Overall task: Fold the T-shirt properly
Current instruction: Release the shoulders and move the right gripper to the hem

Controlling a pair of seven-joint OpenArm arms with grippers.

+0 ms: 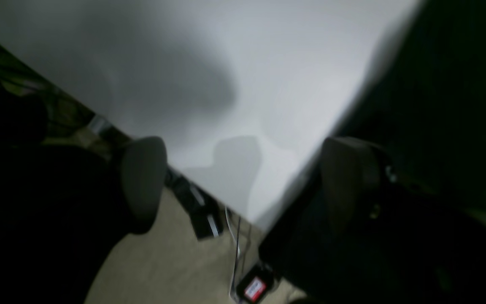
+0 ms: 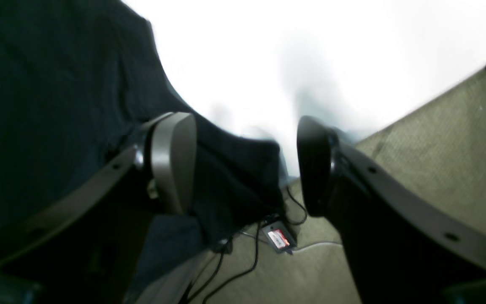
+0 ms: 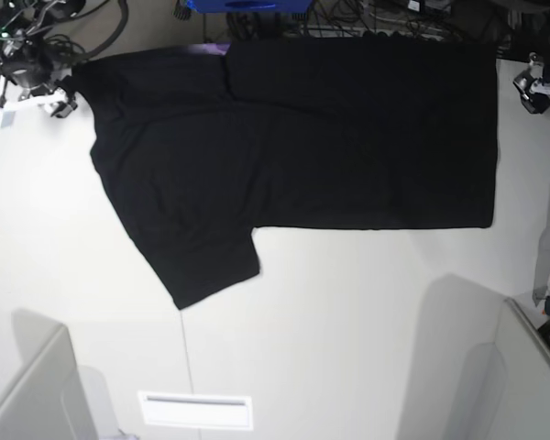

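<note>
The T-shirt lies flat across the far half of the white table, plain black side up, body running from about 10 o'clock to 2 o'clock in the base view, with one sleeve splayed toward 7 o'clock and a sliver of purple showing at the 12 o'clock edge. Judged soft, light and limp: it will sag and drag when lifted, so hold should be taken at corners or hem edges, pinching a single layer, not mid-panel. The left gripper stands wide apart and empty, hovering over the table edge with black cloth just beside its right finger. The right gripper is only part open and holds nothing; a corner of the shirt hanging at the table edge lies between its fingers, though contact cannot be confirmed through the blur. The table is smooth and matte white, apparently low in friction, so cloth may slide when pulled. Below lies beige carpet with loose cables and a small labelled device; more cabling crowds the far edge.
</note>
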